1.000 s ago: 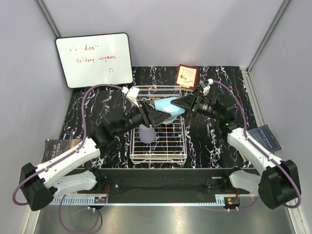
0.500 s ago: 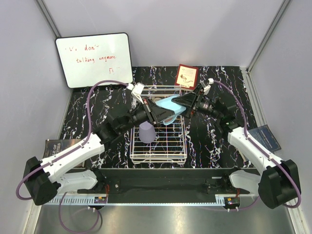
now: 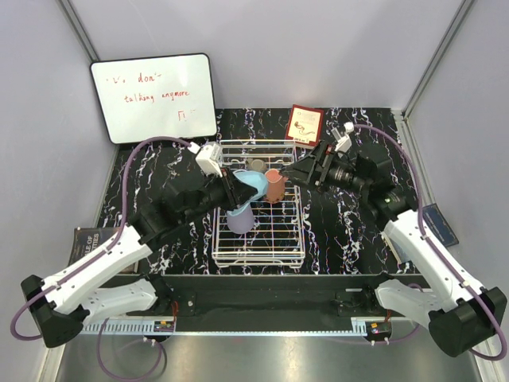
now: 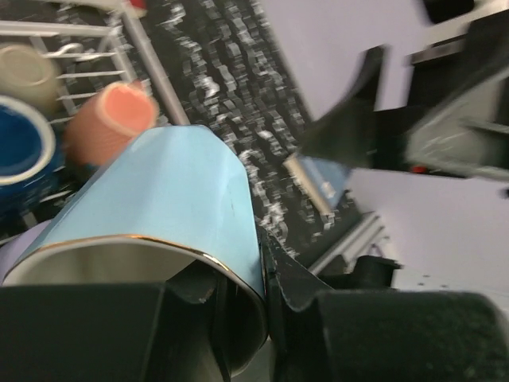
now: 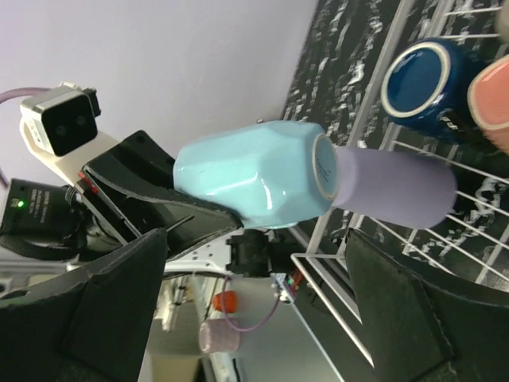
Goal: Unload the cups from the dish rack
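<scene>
Left gripper [image 3: 238, 186]: clamped on the rim of the light blue faceted mug [image 3: 253, 184]. In the left wrist view one black finger [image 4: 296, 280] presses the outer wall, and the other sits inside the mouth.

Light blue faceted mug: in the centre of the top view, lifted above the white wire dish rack [image 3: 258, 259]. It is tipped onto its side. Its gold-edged mouth faces the left gripper and its base points to the right of the frame.

Mug and right gripper [image 3: 296, 171]: the base faces this gripper and is near it, but they do not touch.

Right gripper: fingers spread wide with nothing between them. In the right wrist view they frame the mug [image 5: 254, 179] from the lower corners.

Lavender tumbler [image 3: 238, 217]: stands in the rack directly below the held mug, at the left side of the rack.

Salmon cup [image 3: 274, 185]: in the rack, just right of the mug.

Dark blue cup [image 5: 425, 83]: in the rack beside the salmon cup, at the upper right of the right wrist view.

Grey-beige cup [image 3: 256, 165]: in the far part of the rack.

Dish rack: centred on the black marbled table [image 3: 342, 231].

Black-framed whiteboard [image 3: 153, 97]: upper left, leaning against the wall.

Red card [image 3: 305, 125]: propped beyond the rack's far right corner.
</scene>
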